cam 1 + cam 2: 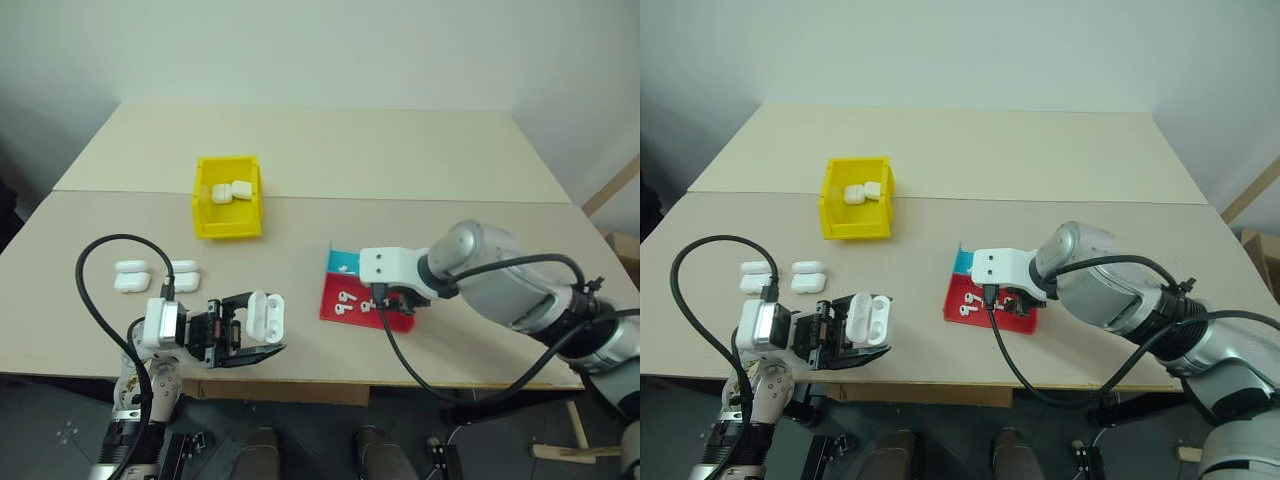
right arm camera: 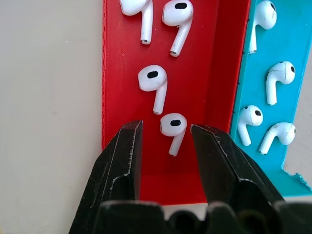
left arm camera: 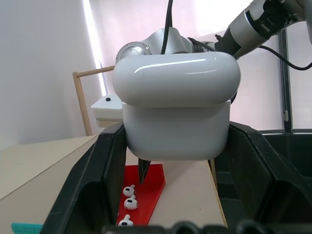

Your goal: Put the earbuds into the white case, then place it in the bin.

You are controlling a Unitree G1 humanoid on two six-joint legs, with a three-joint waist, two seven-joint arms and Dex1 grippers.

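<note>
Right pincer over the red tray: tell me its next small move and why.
Probably close it. In the wrist view the right pincer straddles one earbud in the red tray with a gap either side, and the left pincer already holds the white case open to receive it.

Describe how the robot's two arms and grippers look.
The right arm is bulky silver-grey metal with black joints, ending in a white wrist block; a black cable loops beneath it. The left gripper and right gripper have black, scuffed fingers. A black cable loops by the left wrist.
</note>
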